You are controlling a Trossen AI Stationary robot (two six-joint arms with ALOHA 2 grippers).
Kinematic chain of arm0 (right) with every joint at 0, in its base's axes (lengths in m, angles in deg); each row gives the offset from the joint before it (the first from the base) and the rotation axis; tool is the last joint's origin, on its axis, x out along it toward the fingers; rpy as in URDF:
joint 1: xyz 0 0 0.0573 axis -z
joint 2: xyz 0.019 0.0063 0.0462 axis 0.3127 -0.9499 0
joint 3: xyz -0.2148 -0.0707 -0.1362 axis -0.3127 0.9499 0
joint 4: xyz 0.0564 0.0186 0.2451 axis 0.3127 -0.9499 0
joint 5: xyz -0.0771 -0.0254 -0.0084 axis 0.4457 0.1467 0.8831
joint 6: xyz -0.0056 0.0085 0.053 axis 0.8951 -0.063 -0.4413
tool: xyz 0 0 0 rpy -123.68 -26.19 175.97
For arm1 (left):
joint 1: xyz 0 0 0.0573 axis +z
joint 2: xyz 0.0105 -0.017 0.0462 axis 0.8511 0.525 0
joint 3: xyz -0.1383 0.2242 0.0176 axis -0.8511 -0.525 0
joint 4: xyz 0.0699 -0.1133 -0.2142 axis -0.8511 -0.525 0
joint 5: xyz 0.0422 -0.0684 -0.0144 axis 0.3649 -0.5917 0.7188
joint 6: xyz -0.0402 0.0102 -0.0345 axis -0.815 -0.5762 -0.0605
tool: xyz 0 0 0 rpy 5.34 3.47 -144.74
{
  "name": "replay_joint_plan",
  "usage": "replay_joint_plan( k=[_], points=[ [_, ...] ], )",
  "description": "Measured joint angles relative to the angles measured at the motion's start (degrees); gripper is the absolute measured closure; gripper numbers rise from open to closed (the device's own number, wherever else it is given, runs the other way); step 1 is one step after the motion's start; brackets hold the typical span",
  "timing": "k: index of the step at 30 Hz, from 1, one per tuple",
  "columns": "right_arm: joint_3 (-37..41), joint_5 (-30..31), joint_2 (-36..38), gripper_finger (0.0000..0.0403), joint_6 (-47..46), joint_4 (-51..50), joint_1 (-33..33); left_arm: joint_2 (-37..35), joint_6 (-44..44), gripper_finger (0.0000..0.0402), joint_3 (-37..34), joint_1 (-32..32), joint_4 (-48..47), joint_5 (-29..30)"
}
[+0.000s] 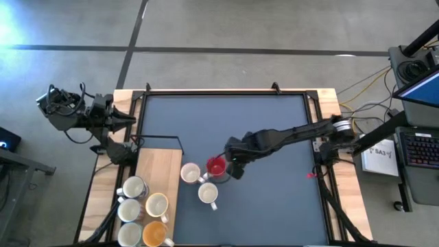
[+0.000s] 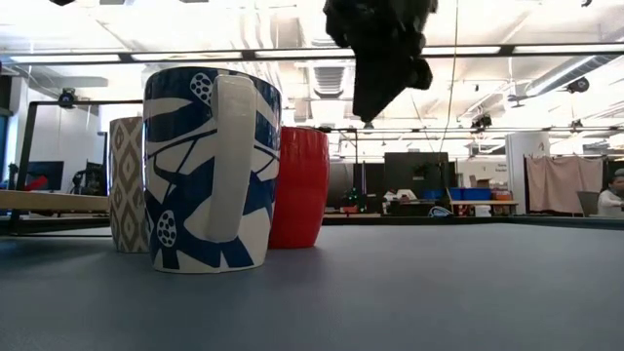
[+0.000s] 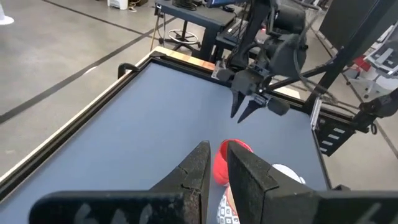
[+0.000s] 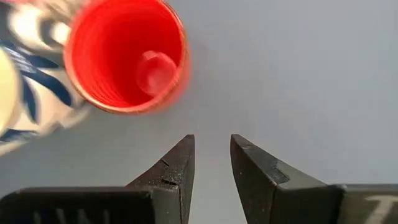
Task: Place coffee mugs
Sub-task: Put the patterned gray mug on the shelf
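Five mugs [image 1: 144,218] sit grouped on the wooden board [image 1: 162,165] at the worktop's [image 1: 274,130] left edge, which reads as the place where mugs are being collected, while three more wait on the bare surface. The right end effector [image 1: 234,169] hangs above the worktop just beside the red mug [image 1: 216,167], its fingers slightly parted and holding nothing; the mug's open mouth lies ahead of the fingertips and off to one side, not between them. A blue-patterned mug [image 2: 210,171] and another patterned mug [image 2: 127,185] stand just beside the red one. The left end effector [image 3: 214,163] waits near the board's far corner, fingers almost together, empty.
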Motion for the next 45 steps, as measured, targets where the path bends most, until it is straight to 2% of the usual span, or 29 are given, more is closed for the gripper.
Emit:
replay_joint_plan(
  k=[3, 7, 13, 19, 29, 34, 39, 45],
  points=[
    [11.63, -0.52, 6.76, 0.0312, 0.91, 14.67, 0.59, -0.02, -0.19, 0.0365, 0.0, 0.02, 0.82, 0.2],
    [26.25, -0.39, 15.81, 0.0312, 2.07, 28.36, 0.72, 0.0, -0.17, 0.0365, 0.0, 0.0, 3.22, 0.23],
    [44.25, -0.22, 29.07, 0.0312, 0.46, 42.06, 2.27, 0.04, -0.19, 0.0365, 0.0, 0.0, 6.01, 4.32],
    [56.91, -0.41, 38.59, 0.0312, 3.31, 53.89, 3.54, 0.26, -0.36, 0.0365, 0.0, 0.02, 8.46, 9.42],
    [71.81, -0.39, 47.93, 0.0312, 5.85, 68.96, 5.02, 2.42, -0.29, 0.0365, 0.0, 0.01, 9.6, 13.81],
    [77.5, -0.39, 50.38, 0.0312, 5.99, 76.34, 5.02, 2.84, -4.22, 0.0365, 0.0, 0.0, 9.6, 13.89],
    [81.52, -0.38, 51.6, 0.0312, 5.97, 82.68, 5.02, 3.42, -5.46, 0.0365, 0.0, 0.0, 9.58, 13.86],
    [83.93, -0.33, 51.84, 0.0312, 6.41, 84.29, 5.02, 4.49, -6.75, 0.0365, 0.0, 0.02, 9.56, 13.85]
  ],
)
